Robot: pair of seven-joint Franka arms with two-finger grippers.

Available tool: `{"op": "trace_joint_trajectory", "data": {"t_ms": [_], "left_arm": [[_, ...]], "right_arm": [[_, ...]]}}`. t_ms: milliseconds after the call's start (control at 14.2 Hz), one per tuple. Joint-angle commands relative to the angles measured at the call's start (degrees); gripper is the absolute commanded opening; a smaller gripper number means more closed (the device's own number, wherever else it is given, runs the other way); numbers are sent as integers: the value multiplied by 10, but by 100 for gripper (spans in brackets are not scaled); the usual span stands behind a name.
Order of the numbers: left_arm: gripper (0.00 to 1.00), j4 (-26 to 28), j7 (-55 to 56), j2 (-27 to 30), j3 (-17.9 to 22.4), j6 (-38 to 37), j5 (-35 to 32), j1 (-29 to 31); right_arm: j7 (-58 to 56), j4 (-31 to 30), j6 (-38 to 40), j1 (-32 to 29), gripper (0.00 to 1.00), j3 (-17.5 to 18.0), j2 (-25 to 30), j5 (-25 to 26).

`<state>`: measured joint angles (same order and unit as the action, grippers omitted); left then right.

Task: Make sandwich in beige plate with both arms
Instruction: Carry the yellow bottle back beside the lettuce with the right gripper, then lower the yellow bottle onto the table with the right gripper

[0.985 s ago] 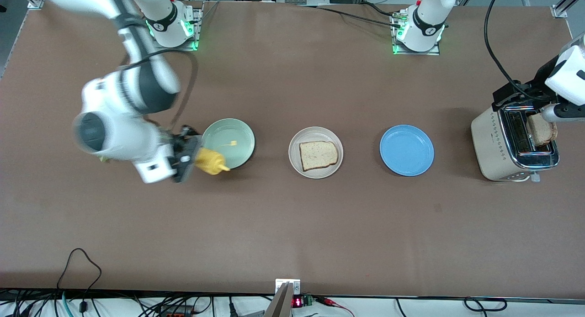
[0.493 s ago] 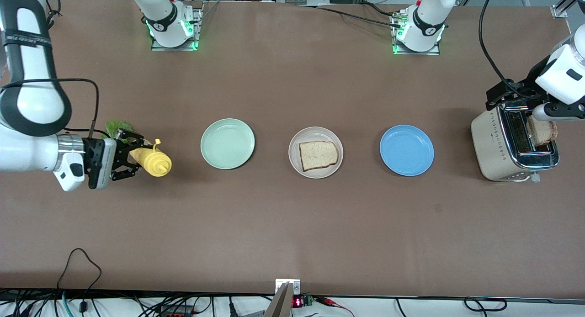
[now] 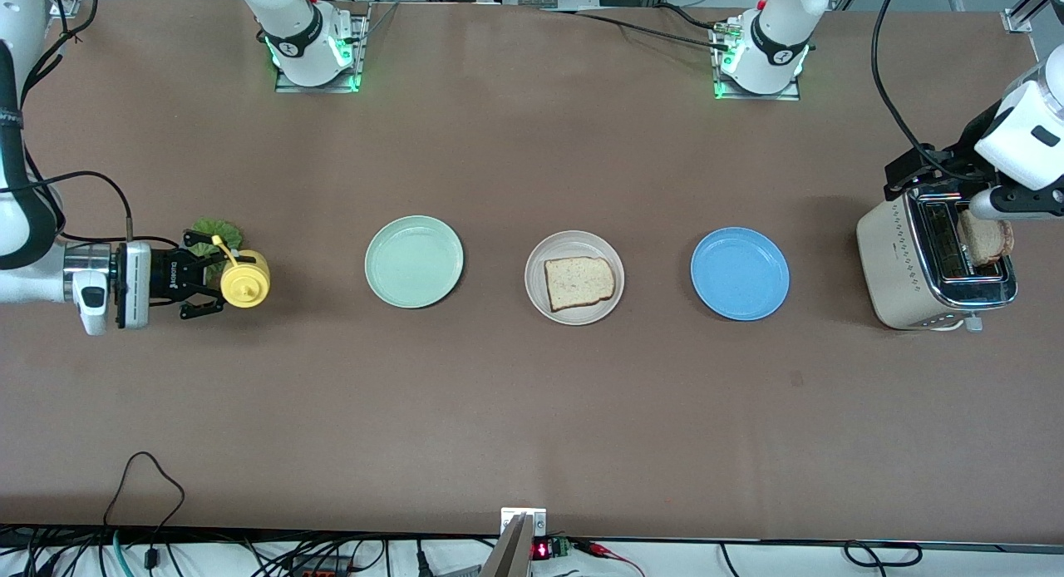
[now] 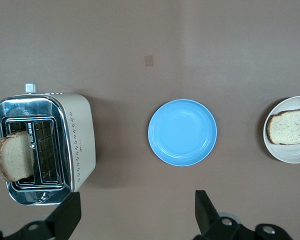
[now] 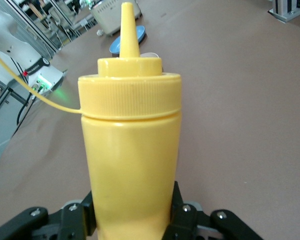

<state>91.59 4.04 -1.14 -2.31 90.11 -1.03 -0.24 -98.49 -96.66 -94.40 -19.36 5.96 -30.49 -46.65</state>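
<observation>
Right gripper (image 3: pixel 202 279) sits at the right arm's end of the table, its fingers (image 5: pixel 182 212) clamped on the lower body of a yellow squeeze bottle (image 3: pixel 244 279). The bottle stands upright, nozzle up (seen cap-on from the front camera; whether its base touches the table (image 3: pixel 499 411) cannot be told). A green lettuce leaf (image 3: pixel 214 230) lies on the table just beside the bottle, farther from the front camera than the gripper.

Left gripper (image 4: pixel 135 212) hangs over the left arm's end of the table, near the toaster (image 3: pixel 931 261). Its fingers (image 4: pixel 204 210) stand wide apart with nothing between them. The toaster is cream-sided with a chrome top; one bread slice (image 3: pixel 985 236) stands tilted in a slot, most of it sticking out above the top.

Three plates lie in a row across the middle of the table, well apart from each other. The beige plate (image 3: pixel 573 311) is the middle one and holds a single bread slice (image 3: pixel 579 282) lying flat (one slice only, no leaf on it). The pale green plate (image 3: pixel 414 261) lies toward the right arm's end, the blue plate (image 3: pixel 740 273) toward the left arm's end, between the beige plate and the toaster. Both carry nothing.
</observation>
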Motion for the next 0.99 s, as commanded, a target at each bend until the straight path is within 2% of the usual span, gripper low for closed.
{"op": "trace_joint_trajectory", "data": {"t_ms": [0,422,915], "left_arm": [[100,11,-3,15,-2,-5,5,3],[100,11,-3,15,-2,-7,5,3],[100,10,-3,15,-2,-7,5,2]], "right_arm": [[-53,-45,8,-23,0,12,10,-61],[-156,-58,16,-42,0,12,-31,-99],[-164,-57,17,-47,0,12,-51,-100]]}}
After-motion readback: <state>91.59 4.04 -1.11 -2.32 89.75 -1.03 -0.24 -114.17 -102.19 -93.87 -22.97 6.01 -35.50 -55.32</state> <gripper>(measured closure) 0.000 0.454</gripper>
